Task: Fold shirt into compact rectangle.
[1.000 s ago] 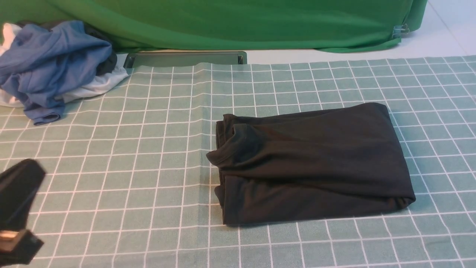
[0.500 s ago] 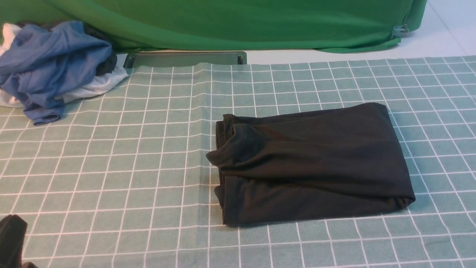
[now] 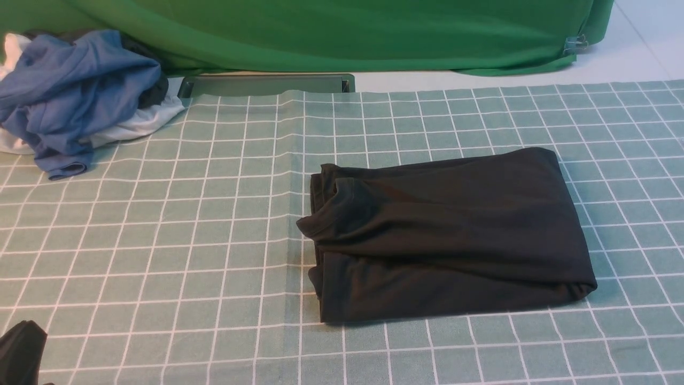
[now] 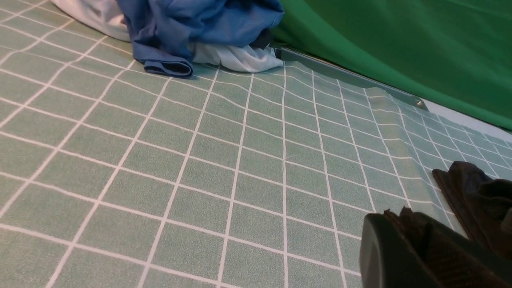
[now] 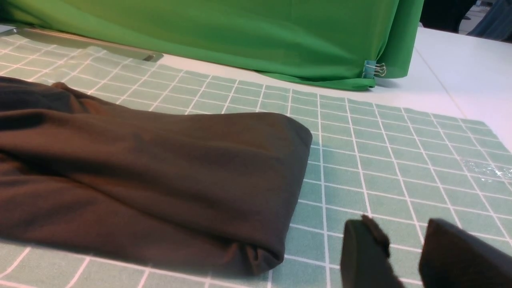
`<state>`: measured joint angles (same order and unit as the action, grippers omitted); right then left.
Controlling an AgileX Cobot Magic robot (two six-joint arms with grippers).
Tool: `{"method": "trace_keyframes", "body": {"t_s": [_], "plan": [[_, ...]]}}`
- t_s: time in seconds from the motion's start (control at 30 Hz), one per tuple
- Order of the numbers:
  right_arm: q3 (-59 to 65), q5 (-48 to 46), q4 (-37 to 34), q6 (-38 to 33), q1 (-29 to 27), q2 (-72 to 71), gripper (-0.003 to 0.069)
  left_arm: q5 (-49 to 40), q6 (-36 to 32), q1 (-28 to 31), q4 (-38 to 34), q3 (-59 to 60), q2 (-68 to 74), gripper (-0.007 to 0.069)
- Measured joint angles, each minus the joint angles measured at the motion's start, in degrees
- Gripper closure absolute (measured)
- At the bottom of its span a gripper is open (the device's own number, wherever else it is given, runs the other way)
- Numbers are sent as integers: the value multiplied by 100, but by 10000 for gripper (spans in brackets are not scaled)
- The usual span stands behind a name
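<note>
Shirt (image 3: 449, 235): black, folded into rough rectangle, lying flat on green checked cloth (image 3: 160, 224), right of centre; collar end faces left. No print, label or readable writing visible on exposed faces.

Left gripper (image 4: 404, 248): jaws closed together, empty, low over cloth at near left corner, well apart from shirt.

Right gripper (image 5: 404, 244): jaws narrowly parted, nothing between them (beside shirt's right folded edge, not touching).

Blue and white garments (image 3: 69, 96): heaped at far left. Green backdrop (image 3: 342, 32) behind, held by binder clip (image 5: 374, 70).

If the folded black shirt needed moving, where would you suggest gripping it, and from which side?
Probably the black shirt at its rounded right-hand fold, approached from the robot's right: that edge is one smooth, thick roll, while the left end shows loose layered edges.
</note>
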<state>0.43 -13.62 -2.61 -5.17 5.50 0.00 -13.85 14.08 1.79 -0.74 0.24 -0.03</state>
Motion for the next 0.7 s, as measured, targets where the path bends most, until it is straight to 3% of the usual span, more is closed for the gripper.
{"method": "trace_keyframes", "body": {"t_s": [0.7], "plan": [[0,0,0,0,0,0,421,-39,0,294,-4,0,0,608]]}}
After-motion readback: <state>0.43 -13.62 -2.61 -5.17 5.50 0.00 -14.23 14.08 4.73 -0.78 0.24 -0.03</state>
